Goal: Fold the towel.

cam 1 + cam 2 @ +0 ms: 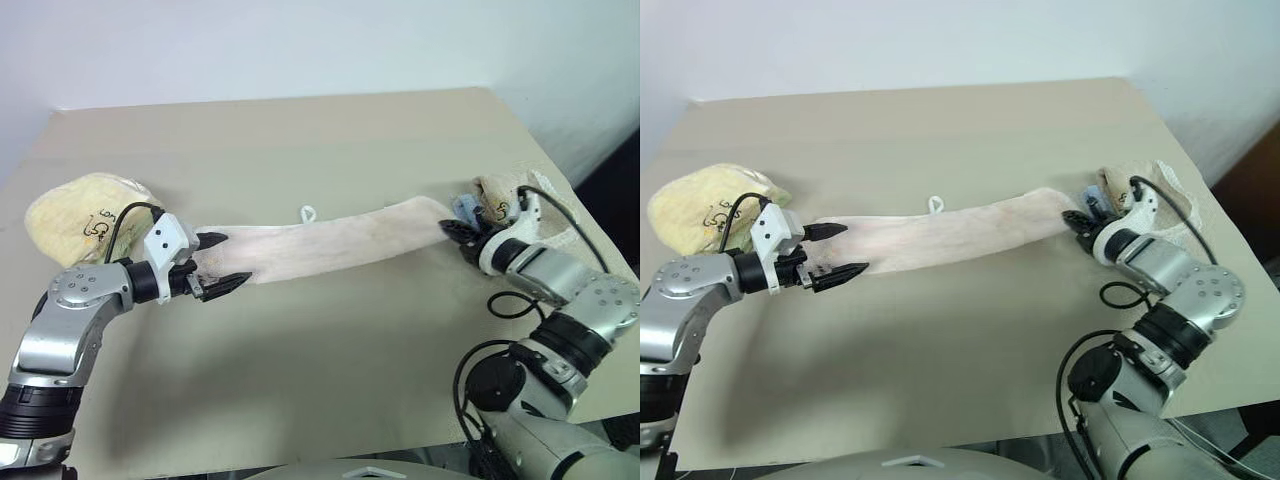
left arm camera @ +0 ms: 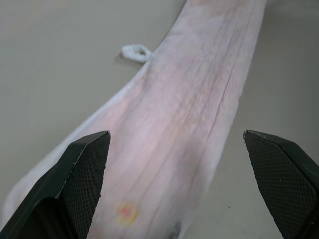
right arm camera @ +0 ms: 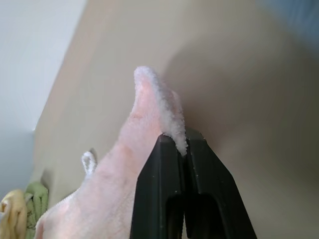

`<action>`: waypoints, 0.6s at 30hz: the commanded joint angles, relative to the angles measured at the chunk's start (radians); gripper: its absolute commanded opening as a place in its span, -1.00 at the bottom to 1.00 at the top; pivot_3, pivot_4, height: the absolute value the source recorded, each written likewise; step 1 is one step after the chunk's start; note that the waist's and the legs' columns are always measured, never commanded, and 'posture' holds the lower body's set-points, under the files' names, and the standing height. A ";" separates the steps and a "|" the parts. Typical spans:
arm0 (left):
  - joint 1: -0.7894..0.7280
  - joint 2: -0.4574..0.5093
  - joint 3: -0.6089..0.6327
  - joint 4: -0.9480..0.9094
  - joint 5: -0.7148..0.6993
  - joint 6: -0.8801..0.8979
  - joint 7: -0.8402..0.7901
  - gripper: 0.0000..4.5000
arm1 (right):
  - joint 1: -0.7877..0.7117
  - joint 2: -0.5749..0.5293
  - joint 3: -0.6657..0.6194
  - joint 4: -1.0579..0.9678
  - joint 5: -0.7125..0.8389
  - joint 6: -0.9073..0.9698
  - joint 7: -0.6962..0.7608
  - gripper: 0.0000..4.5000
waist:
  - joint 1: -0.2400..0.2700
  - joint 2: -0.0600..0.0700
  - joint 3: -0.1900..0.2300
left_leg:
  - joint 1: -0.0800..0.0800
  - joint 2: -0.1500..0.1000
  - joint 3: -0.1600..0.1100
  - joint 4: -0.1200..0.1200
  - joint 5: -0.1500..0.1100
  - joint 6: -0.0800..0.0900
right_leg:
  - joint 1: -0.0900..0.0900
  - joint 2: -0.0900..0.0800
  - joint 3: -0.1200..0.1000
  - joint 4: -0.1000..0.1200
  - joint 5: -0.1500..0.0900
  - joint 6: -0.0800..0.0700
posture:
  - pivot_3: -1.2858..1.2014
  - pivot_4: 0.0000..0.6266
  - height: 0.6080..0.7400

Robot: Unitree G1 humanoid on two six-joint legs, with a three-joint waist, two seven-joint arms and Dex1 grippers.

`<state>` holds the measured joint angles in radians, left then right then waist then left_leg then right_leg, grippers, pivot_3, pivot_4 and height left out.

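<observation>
Right gripper point(image 1: 458, 231) sits at about 3 o'clock in the head view, and its fingers are pinched tight on the far right end of the towel point(image 1: 330, 243), so that end looks slightly lifted off the surface point(image 1: 330, 380). That towel is a long pale pink strip stretched straight across the middle, long axis running 9 to 3 o'clock, with the little white loop tag point(image 1: 308, 213) poking off its far edge.

Left gripper point(image 1: 218, 262) is over at 9 o'clock with its fingers spread wide, straddling the towel's left end but not closed on it yet, so I'd guess that end is the next grab.

Yellow towel point(image 1: 80, 215) bunched at 9 o'clock has black print, can't read it. Beige towel point(image 1: 500, 195) sits behind the right gripper.
</observation>
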<state>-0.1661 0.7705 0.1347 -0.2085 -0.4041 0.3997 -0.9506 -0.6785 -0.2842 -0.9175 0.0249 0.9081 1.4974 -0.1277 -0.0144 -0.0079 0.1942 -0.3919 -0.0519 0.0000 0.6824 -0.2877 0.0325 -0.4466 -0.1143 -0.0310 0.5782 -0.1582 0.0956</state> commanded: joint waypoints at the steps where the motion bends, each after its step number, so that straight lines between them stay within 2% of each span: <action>1: -0.014 -0.010 0.002 -0.002 0.002 -0.029 0.003 0.99 | -0.025 -0.097 0.094 -0.029 0.011 -0.032 0.100 -0.99 | 0.000 0.000 0.000 | 0.000 0.000 0.000 0.000 0.000 0.000 | 0.000 0.000 0.000 0.000 0.000 0.000 | 0.03 -0.52 0.82; 5: -0.023 -0.017 -0.008 0.010 0.009 -0.037 0.002 0.99 | 0.025 -0.256 0.417 -0.153 -0.053 -0.128 0.301 -0.99 | -0.003 0.001 0.001 | 0.000 0.000 0.000 0.000 0.000 0.000 | 0.000 0.000 0.000 0.000 -0.004 0.001 | 0.03 -0.52 0.82; 10: -0.033 -0.029 -0.019 0.011 0.012 -0.038 0.007 0.99 | 0.047 -0.364 0.814 -0.327 -0.156 -0.316 0.550 -0.99 | -0.004 0.001 0.001 | 0.000 0.001 0.000 -0.001 0.000 0.001 | 0.000 0.000 0.000 0.000 -0.006 0.004 | 0.03 -0.52 0.82; 13: -0.034 -0.036 -0.024 0.007 0.010 -0.034 0.013 0.99 | 0.040 -0.347 1.005 -0.364 -0.230 -0.421 0.647 -0.99 | 0.000 0.000 0.001 | 0.000 0.001 0.000 -0.001 0.000 0.000 | 0.000 -0.001 -0.001 -0.001 -0.007 0.006 | 0.03 -0.52 0.82; 18: -0.017 -0.048 -0.026 -0.020 0.005 -0.023 0.034 0.99 | 0.016 -0.270 1.223 -0.250 -0.411 -0.569 0.684 -0.99 | 0.006 -0.001 0.001 | -0.001 -0.001 0.000 0.000 -0.001 0.001 | -0.001 -0.003 -0.001 -0.001 -0.006 0.004 | 0.03 -0.52 0.82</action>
<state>-0.1878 0.7232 0.0977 -0.1907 -0.3940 0.3835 -0.9260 -0.6479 -0.5593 0.2742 -0.2391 0.5570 0.9880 0.5382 -0.0086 -0.0085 0.1953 -0.3935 -0.0534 -0.0008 0.6821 -0.2882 0.0331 -0.4474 -0.1184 -0.0321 0.5772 -0.1638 0.0998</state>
